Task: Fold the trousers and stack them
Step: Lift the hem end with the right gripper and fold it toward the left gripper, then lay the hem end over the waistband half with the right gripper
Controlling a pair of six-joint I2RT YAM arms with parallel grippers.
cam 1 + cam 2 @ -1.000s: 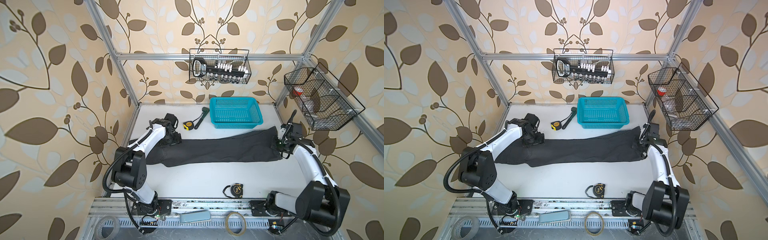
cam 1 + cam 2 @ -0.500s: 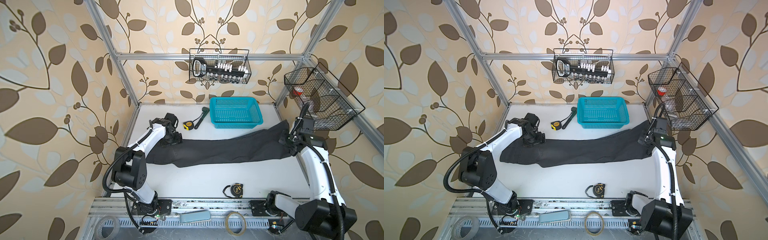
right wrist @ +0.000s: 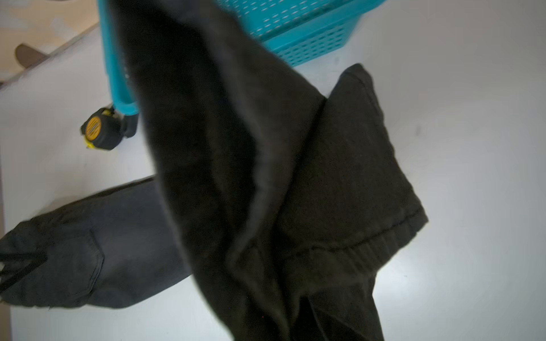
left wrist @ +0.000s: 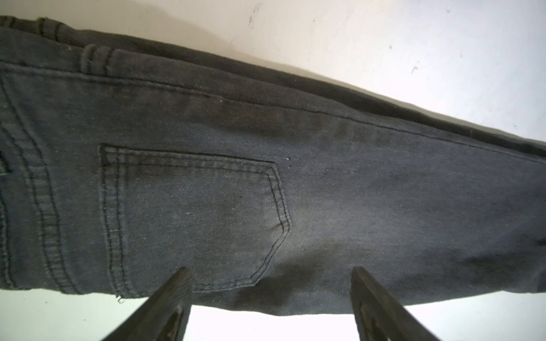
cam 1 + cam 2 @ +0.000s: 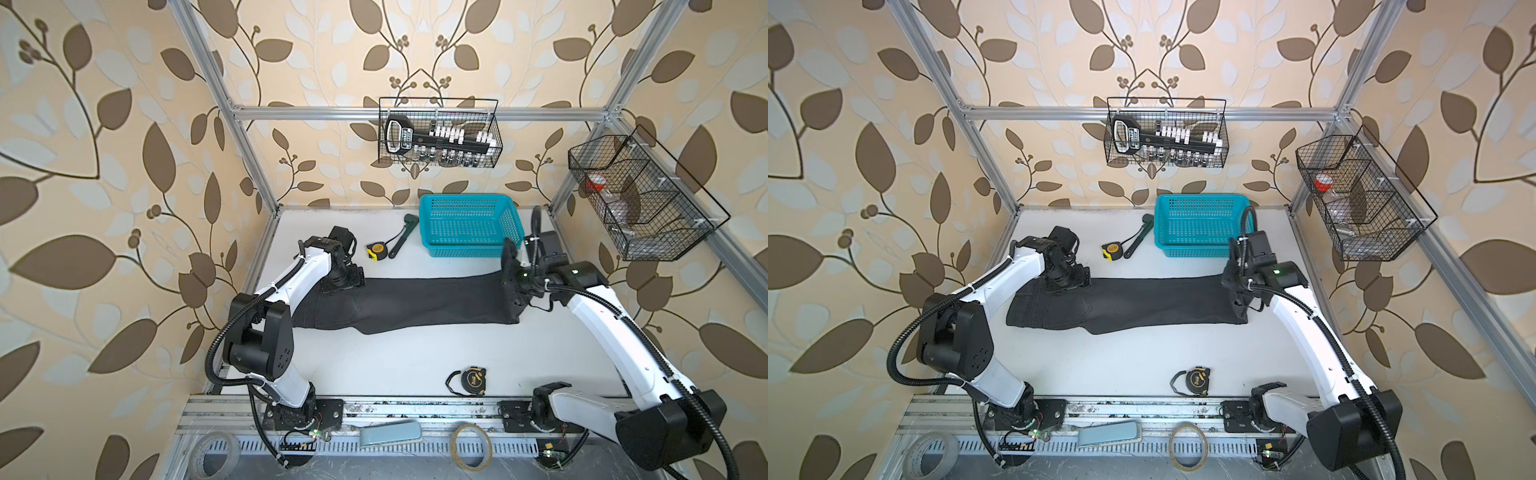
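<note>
Long charcoal-black denim trousers (image 5: 415,303) lie lengthwise on the white worktop (image 5: 415,361), waistband to the left, just in front of a turquoise perforated basket (image 5: 469,224). The right fingers (image 5: 1230,279) are clenched on the leg ends, holding them raised, the stitched hem (image 3: 369,236) hanging in soft folds. The left fingers (image 4: 177,298) stand spread, released, over the seat beside the stitched back pocket (image 4: 192,218). Folding end to end seems under way; next the raised ends likely need carrying toward the waistband, seat kept steady.

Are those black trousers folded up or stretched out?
Mostly stretched out: the trousers lie full length across the table, only the hem end lifted by the right gripper.
</note>
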